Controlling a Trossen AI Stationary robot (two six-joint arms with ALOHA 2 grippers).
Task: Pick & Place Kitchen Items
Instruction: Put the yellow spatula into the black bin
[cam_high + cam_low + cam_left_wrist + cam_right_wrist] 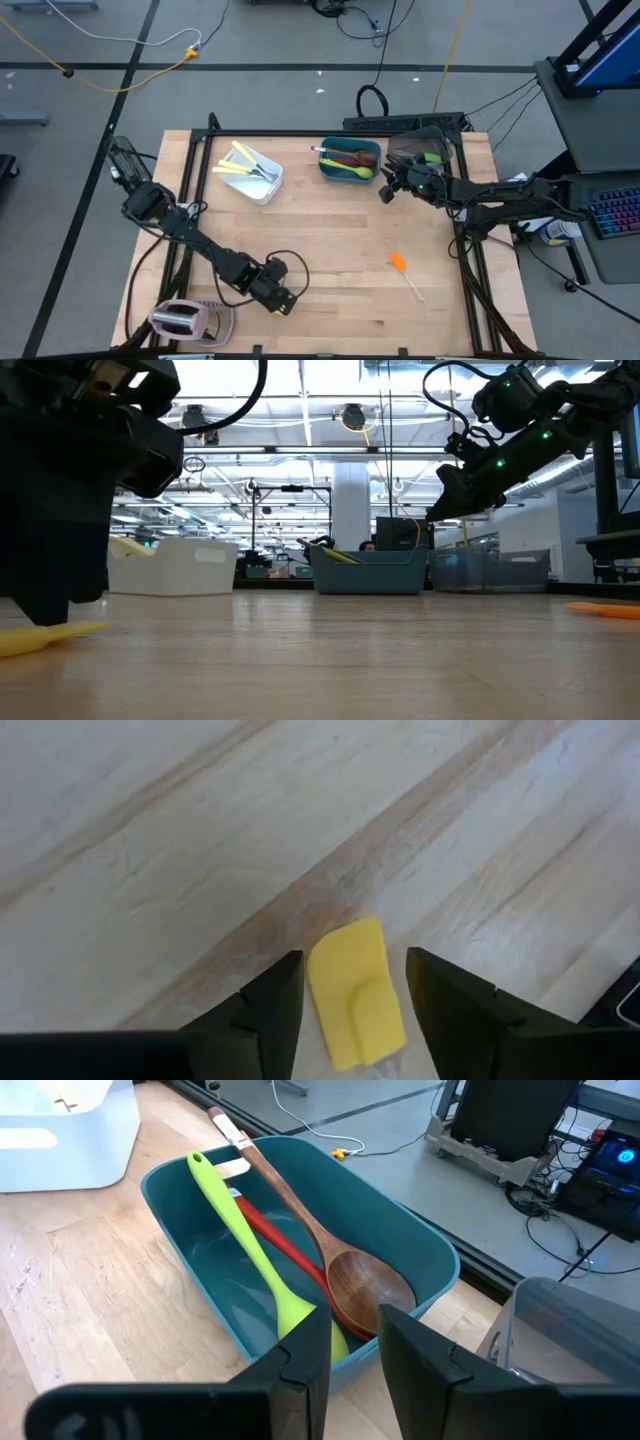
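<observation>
A yellow spatula point(355, 1000) lies flat on the wooden table near its near edge; it also shows in the low view point(45, 638). My left gripper point(355, 1020) is low over it and open, one finger on either side of the blade, also seen from above point(284, 300). My right gripper point(355, 1350) is nearly closed, in the air at the near right of the teal tub point(420, 1240); the high view shows it too point(384, 192). In the tub lie a green spoon point(240, 1230), a red spoon point(280, 1245) and a wooden spoon point(370, 1285).
A white tub point(255, 172) with yellow-handled knives stands at the far left. A smoky-grey tub point(420, 150) stands at the far right. An orange spatula point(400, 263) lies on the table to the right. A pinkish toaster point(185, 320) stands at the near left corner.
</observation>
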